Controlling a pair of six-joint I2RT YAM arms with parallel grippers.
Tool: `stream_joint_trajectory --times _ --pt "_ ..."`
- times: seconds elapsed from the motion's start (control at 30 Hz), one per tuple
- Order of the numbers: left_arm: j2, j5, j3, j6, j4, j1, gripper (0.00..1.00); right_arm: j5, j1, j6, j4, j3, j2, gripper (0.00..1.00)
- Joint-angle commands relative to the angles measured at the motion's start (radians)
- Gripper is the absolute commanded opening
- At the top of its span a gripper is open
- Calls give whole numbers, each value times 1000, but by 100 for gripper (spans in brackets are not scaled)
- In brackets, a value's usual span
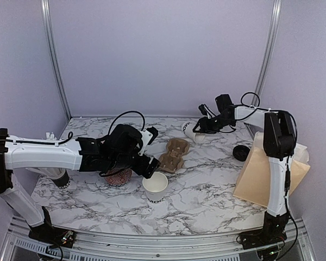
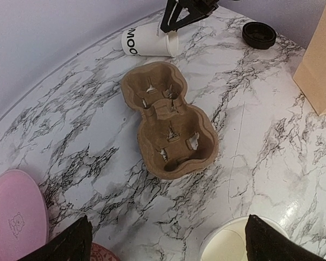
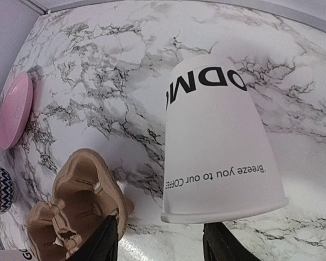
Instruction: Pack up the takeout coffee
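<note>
One takeout coffee cup (image 1: 155,186) stands upright near the front of the table, white, with no lid on it. My left gripper (image 1: 149,167) hangs open just above and left of it. In the left wrist view the left gripper (image 2: 171,242) has its dark fingers wide apart, with the cup's rim (image 2: 228,244) by the right one. A second white cup (image 3: 217,141) with black lettering lies on its side at the back. My right gripper (image 3: 162,234) stands open at its rim: one finger meets the rim and the other is clear of the cup. A black lid (image 1: 240,152) lies apart on the right.
A brown pulp cup tray (image 1: 174,154) lies mid-table between the two cups. A tan paper bag (image 1: 261,174) stands at the right edge. A red patterned bowl (image 1: 118,176) sits under the left arm, with a pink plate (image 2: 13,215) beside it. At the far left stands a white cup (image 1: 61,178) with a black band.
</note>
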Motion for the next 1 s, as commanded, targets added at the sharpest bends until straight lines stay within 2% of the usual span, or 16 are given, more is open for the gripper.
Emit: stream_joint_trajectory --times 0.0,0.17,0.5,0.7,0.8,0.9,0.97 --pt "14 -14 35 -10 -47 -9 99 -25 -2 146 206 2 26 51" --pt "7 -26 38 -17 -68 -14 99 -42 -2 197 313 49 72 41" --pt "12 -33 41 -23 -87 -17 99 -32 3 226 296 158 211 45" --pt "36 -35 63 -23 -112 -23 99 -62 3 270 406 186 246 44" --pt "45 -40 71 -26 -122 -26 99 -58 3 286 452 197 255 33" --pt "54 -39 82 -27 -131 -28 99 -58 3 286 446 217 261 12" --pt "58 -40 88 -28 -136 -29 99 -66 3 280 444 188 239 7"
